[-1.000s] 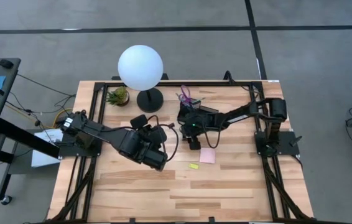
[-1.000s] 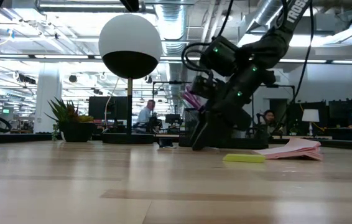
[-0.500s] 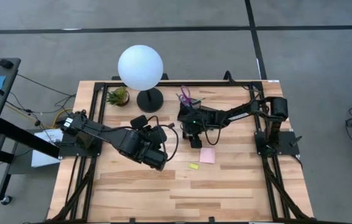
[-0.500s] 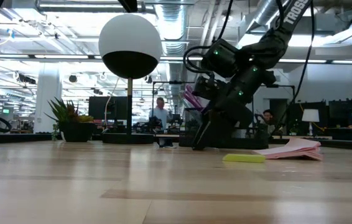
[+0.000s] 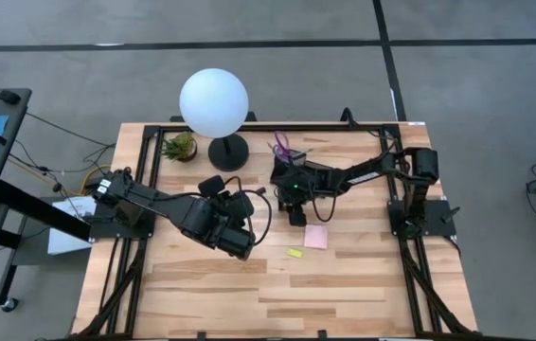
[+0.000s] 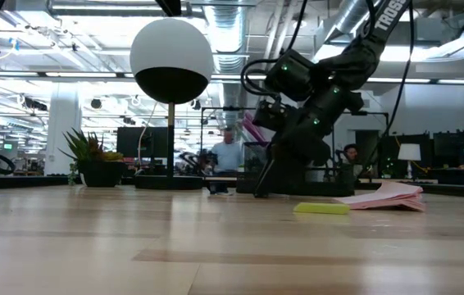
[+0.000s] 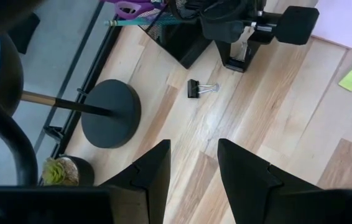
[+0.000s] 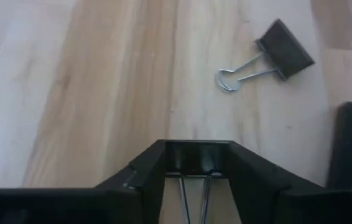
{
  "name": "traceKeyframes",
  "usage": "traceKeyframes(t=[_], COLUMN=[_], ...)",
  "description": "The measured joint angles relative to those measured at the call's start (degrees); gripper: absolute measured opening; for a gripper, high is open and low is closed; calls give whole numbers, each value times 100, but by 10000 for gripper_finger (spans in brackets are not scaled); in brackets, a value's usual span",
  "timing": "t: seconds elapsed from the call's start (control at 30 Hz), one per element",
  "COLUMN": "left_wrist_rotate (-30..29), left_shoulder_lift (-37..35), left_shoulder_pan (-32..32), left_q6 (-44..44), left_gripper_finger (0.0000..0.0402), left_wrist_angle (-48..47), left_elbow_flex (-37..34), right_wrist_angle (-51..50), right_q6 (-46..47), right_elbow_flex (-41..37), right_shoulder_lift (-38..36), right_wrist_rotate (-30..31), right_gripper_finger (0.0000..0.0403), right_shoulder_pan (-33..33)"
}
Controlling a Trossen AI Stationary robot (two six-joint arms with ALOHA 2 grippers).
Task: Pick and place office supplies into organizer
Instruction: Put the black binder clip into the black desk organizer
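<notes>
Well back from the near edge in the low view, right of centre, a yellow piece (image 6: 321,208) lies flat on the table (image 5: 344,294), with the pink sticky pad (image 6: 384,197) just beyond it to the right; both are loose and not yet stowed. In the centre-left of the overhead picture the left gripper (image 5: 244,248) hangs with its fingers apart and nothing between them, well clear of the work. Just past the pad, near the middle of that picture, the right gripper (image 5: 295,216) is down at the wood with its fingers narrowed onto a binder clip (image 8: 196,163), the black body caught between the pads and the wire handles pointing back toward the wrist. To do this step well, the grip should sit square on the black body, not on the springy wires, and be firm before lifting, since a clip pinched off-centre is likely to twist or pop out. A straight lift comes first, then a short carry to the organizer (image 7: 179,40), which stands just behind the gripper in the upper middle with the scissors (image 7: 129,7) already upright in it. The low tray section looks the safer target. A spare clip (image 8: 285,50) lies close by on the wood, so the lift should not sweep it. Farthest back stand the lamp (image 5: 214,102) and the plant (image 5: 180,146).
</notes>
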Motion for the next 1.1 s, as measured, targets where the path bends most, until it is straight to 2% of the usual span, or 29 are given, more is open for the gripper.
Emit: traceKeyframes(t=[0.1, 0.33, 0.47, 0.6, 0.73, 0.8, 0.93, 1.0, 1.1], left_wrist_rotate=[0, 0, 2, 2, 2, 6, 7, 9, 9], left_shoulder_lift=[-2, -2, 0, 0, -1, -1, -2, -2, -2], left_shoulder_pan=[0, 0, 0, 0, 0, 0, 0, 0, 0], left_q6=[-23, -47, -53, -54, -54, -60, -104, -90, -84], left_gripper_finger=[129, 129, 129, 129, 129, 129, 129, 129, 129], left_wrist_angle=[0, 0, 0, 0, 1, -2, 0, -2, -2], left_elbow_flex=[0, 0, 0, 0, 0, 2, 4, 4, 4], right_wrist_angle=[-76, 120, 409, 779, 746, 400, 160, 141, 33], right_q6=[52, 485, 699, 770, 736, 550, 298, 270, 355], right_elbow_flex=[10, -3, -8, -6, 73, 121, 181, 188, 191], right_shoulder_lift=[-11, 2, 5, -39, -218, -367, -676, -851, -985], right_wrist_rotate=[207, 277, 260, 343, 1279, 1838, 2756, 3049, 3163], right_gripper_finger=[122, 124, 139, 129, 123, 125, 144, 146, 133], right_shoulder_pan=[6, 179, 484, 728, 809, 753, 618, 514, 318])
